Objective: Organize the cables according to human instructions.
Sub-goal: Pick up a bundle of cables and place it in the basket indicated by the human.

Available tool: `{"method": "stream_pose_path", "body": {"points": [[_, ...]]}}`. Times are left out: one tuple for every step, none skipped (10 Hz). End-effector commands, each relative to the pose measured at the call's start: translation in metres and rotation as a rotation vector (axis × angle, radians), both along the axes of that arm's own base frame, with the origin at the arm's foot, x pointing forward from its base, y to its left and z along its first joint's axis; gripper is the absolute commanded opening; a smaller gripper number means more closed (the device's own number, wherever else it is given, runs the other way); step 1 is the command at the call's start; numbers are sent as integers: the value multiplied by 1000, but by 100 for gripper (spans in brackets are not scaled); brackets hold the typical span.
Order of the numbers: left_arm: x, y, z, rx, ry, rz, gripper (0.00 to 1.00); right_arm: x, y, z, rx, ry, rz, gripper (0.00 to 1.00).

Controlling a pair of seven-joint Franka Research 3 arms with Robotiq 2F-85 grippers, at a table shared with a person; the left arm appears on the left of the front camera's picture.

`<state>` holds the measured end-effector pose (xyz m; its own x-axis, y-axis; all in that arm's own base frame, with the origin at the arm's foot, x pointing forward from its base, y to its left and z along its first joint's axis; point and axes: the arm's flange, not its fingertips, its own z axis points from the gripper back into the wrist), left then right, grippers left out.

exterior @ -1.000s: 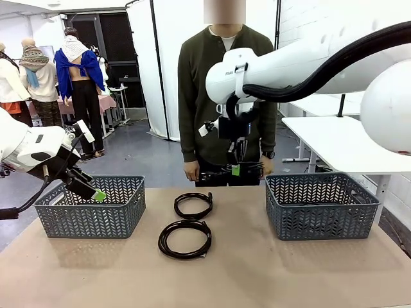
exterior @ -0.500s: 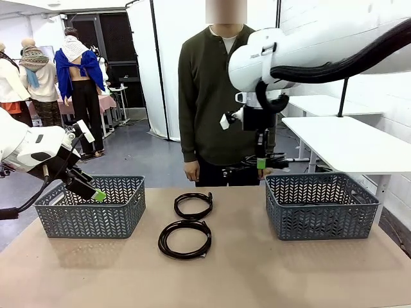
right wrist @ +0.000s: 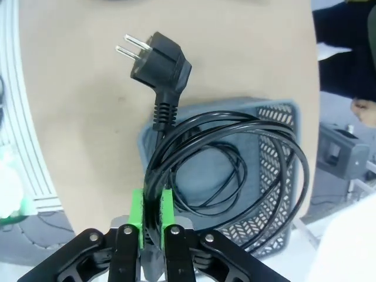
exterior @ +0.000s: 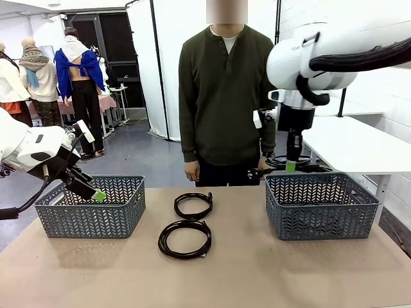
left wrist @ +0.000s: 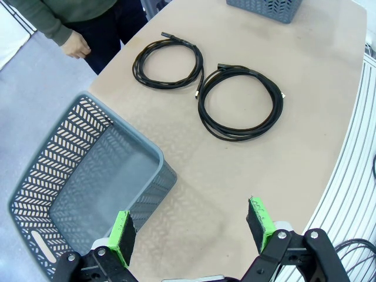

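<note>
On the tabletop (exterior: 257, 276), person (exterior: 221, 96) stands at the far edge, arms down. Grey left basket (exterior: 90, 208) sits by the left edge, right basket (exterior: 321, 208) by the right edge. Two cables lie flat mid-tabletop between the baskets: far loop (left wrist: 137, 66), near loop (left wrist: 277, 108), side by side. The right hand (right wrist: 151, 202) is clamped on a third cable (right wrist: 164, 70), coiled, hanging over the right basket's far-left corner. The left hand (left wrist: 191, 220) has jaws wide, empty, hovering just beside the left basket.
</note>
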<state>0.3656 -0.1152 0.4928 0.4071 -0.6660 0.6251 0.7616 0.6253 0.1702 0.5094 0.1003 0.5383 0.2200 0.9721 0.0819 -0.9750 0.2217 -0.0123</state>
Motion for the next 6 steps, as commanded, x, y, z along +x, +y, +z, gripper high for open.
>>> {"method": "stream_pose_path", "body": {"points": [[2,1,-1,-15,0,-1,100,-6,-25,-7,7,-46,64,0],[2,1,-1,-15,0,-1,100,-3,-35,-8,-21,-56,92,0],[2,1,-1,-15,0,-1,100,3,-45,-12,-78,-51,89,0],[2,1,-1,-15,0,-1,100,7,-54,-17,-101,-44,85,0],[2,1,-1,-15,0,-1,100,11,-61,-21,-103,-46,80,0],[2,1,-1,-15,0,-1,100,16,-67,-26,-124,-48,75,0]]}}
